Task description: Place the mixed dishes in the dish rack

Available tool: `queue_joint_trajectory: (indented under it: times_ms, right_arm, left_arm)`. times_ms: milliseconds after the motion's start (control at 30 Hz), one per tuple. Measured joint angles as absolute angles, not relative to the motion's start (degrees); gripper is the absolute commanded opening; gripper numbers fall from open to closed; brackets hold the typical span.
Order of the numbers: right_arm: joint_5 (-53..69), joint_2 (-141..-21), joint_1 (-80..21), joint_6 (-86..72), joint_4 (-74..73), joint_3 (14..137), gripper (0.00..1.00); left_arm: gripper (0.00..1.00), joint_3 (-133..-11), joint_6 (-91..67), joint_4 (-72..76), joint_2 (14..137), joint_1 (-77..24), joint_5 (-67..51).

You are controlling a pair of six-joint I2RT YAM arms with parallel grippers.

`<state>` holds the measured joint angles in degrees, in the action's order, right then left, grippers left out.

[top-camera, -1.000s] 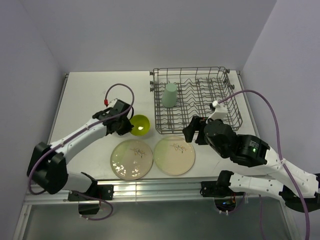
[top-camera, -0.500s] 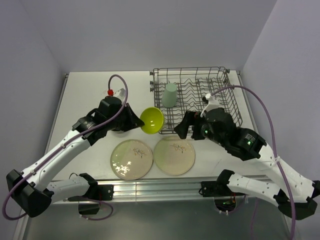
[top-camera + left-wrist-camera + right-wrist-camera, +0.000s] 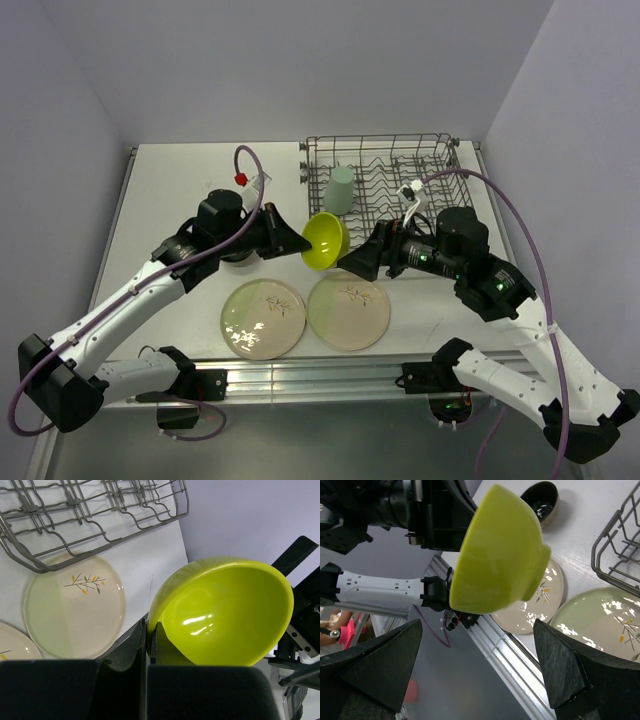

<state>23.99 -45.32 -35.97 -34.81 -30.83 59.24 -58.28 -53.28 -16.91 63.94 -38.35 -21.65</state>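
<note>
The lime-green bowl point(image 3: 326, 240) is gripped at its rim by the clenched jaws of the left gripper point(image 3: 295, 240) and is held in the air, tilted on its side, just in front of the front-left corner of the dish rack point(image 3: 380, 139). The right gripper point(image 3: 368, 255) is found along the front edge of the rack, with its jaws spread wide and empty, turned toward the underside of the bowl. The step in hand is judged to be the loading of the bowl, perhaps by a hand-over between the arms. For the next move, the bowl must be gripped by the right gripper and taken over from the left one. Little room is left between the two grippers. The pale mint-green cup point(image 3: 340, 190) is seen inside the rack at its left side, while the rows to the right of it are free. Both plates point(image 3: 263, 318) point(image 3: 348, 310) lie in front of the rack, and the small dark cup point(image 3: 540, 497) well to its left.
</note>
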Motion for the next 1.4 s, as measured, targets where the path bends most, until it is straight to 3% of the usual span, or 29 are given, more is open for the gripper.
queue_joint_trajectory:
  times_ms: [800,1400]
  right_arm:
    - [22.65,-47.37,-35.97,-35.55,-24.99,57.39,0.98]
    - [18.2,-46.3,-35.35,-38.92,-24.62,55.68,0.65]
  left_arm:
    - [0.0,-58.98,-55.4,-14.06,65.52,-42.98,-22.22]
    - [0.0,-65.52,-53.32,-17.96,71.16,-46.39,-17.32]
